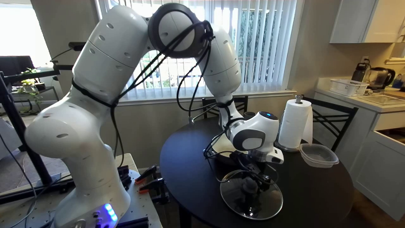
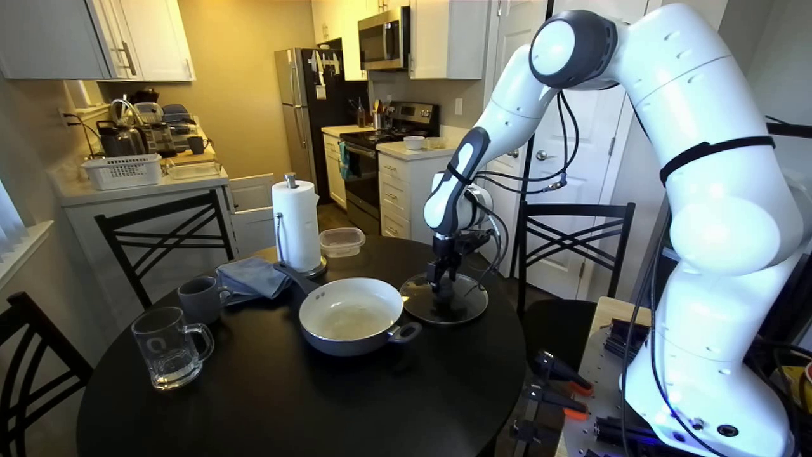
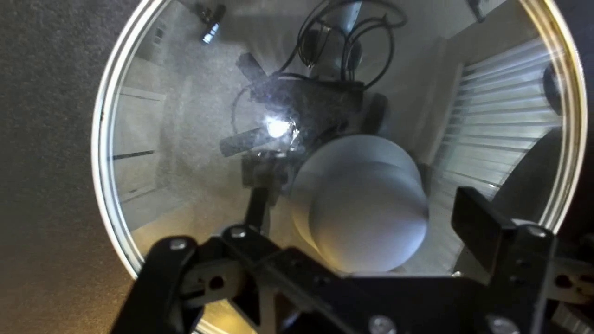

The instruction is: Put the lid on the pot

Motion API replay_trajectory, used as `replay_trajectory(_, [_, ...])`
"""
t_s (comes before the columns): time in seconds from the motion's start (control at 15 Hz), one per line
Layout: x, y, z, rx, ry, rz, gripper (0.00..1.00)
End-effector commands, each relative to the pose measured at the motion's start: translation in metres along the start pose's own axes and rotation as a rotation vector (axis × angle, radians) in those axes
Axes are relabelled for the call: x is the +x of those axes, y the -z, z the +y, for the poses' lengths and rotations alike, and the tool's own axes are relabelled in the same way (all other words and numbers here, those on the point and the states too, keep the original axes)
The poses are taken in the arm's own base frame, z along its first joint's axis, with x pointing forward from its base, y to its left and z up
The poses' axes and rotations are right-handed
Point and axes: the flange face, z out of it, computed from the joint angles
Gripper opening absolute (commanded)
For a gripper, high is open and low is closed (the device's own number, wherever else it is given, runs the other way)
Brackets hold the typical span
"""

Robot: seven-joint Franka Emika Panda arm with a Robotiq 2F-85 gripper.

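Glass lid (image 1: 253, 204) lies flat on the black round table (image 2: 254, 406), knob (image 3: 369, 218) up, just beside the uncovered sauté pan (image 2: 352, 314). Gripper (image 3: 362, 199) is poised at the lid, fingers (image 3: 478, 222) spread, nothing grasped. In the wrist view the knob shows between them, closer to one finger than the other. Can't tell from here if the fingers are down to knob height or above it.

Handling, my read: glass means rigid, fairly heavy for its width, and likely to chip if dropped or knocked on the pan. Glass face looks smooth, no purchase; metal rim (image 3: 104, 120) is thin and the lid looks too broad to span. So knob is the only sane hold. It's domed and smooth, probably hard, so fingers could ride up and pop off the crown. Center on it, go low around its sides, squeeze firmly. Off-center grip would likely let the lid tilt or swivel. Lift slow, keep level, set down gently on the pan.
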Motion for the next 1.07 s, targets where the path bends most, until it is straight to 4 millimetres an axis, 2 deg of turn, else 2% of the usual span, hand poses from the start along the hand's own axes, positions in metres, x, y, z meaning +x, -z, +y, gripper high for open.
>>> replay_trajectory(0.0, [-0.001, 0.005, 0.000, 0.004, 0.015, -0.017, 1.00])
replay_trajectory(0.07, [-0.002, 0.006, 0.001, 0.001, 0.013, -0.018, 0.75])
replay_trajectory(0.13, [-0.002, 0.006, 0.001, -0.006, 0.008, -0.020, 0.74])
replay_trajectory(0.47, [-0.004, 0.014, -0.002, -0.028, 0.013, -0.007, 0.42])
replay_trajectory(0.67, [-0.003, 0.018, -0.005, -0.038, 0.023, -0.001, 0.34])
replay_trajectory(1.0, [-0.007, 0.026, -0.012, -0.042, 0.033, 0.001, 0.33])
